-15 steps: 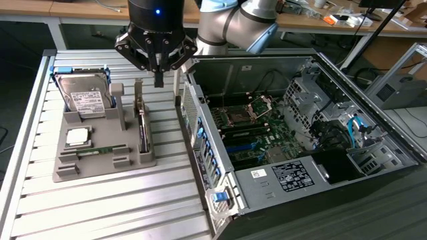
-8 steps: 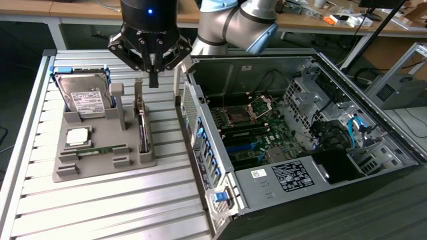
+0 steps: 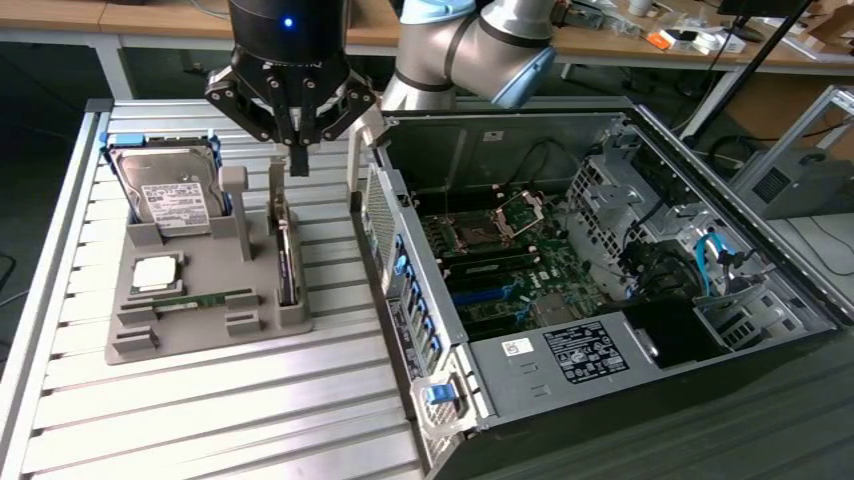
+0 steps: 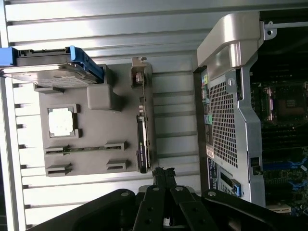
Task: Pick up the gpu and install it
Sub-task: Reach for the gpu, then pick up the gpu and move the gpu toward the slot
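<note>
The gpu (image 3: 284,262) stands on its edge as a narrow dark strip in a slot of the grey holder (image 3: 200,320), on the side nearest the computer case. In the wrist view the gpu (image 4: 143,144) runs lengthwise along the holder (image 4: 91,159). My gripper (image 3: 299,160) hangs above the near end of the gpu, apart from it, its fingers shut with nothing between them. In the wrist view the gripper (image 4: 163,174) points down just off one end of the card.
The holder also carries a silver hard drive (image 3: 171,190) in a blue frame, a square processor chip (image 3: 156,270) and a green memory stick (image 3: 200,300). An open computer case (image 3: 747,230) with its motherboard (image 3: 501,260) lies close beside it on the slatted metal table (image 3: 200,420).
</note>
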`<state>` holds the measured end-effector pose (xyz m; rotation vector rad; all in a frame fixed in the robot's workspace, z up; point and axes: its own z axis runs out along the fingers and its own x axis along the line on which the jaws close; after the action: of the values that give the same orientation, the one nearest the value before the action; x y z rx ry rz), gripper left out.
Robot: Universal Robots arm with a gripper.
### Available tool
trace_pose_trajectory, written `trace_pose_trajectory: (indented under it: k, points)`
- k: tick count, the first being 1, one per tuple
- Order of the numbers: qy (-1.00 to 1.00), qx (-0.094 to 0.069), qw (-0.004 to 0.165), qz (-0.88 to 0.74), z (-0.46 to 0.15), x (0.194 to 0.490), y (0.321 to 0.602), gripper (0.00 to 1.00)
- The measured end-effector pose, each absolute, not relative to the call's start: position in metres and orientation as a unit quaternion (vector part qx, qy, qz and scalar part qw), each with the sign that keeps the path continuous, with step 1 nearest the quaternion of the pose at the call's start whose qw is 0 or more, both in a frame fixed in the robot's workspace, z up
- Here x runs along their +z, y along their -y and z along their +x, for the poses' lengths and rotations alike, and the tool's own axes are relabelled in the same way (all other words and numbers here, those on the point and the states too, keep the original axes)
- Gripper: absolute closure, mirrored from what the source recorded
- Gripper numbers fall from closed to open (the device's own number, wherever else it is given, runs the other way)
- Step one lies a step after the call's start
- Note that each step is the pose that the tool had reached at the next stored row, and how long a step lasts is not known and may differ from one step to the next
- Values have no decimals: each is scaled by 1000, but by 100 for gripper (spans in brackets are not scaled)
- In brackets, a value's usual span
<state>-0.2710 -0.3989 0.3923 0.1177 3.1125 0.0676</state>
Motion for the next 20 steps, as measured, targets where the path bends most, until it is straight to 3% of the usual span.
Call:
trace_pose_trajectory:
  k: [13,17,19,20]
  points:
    - [-999,22,13,38,-271,392,399,89]
    - [-999,22,13,38,-271,392,399,64]
    - [-999,22,13,38,-271,392,399,64]
    - [-999,22,13,38,-271,392,399,58]
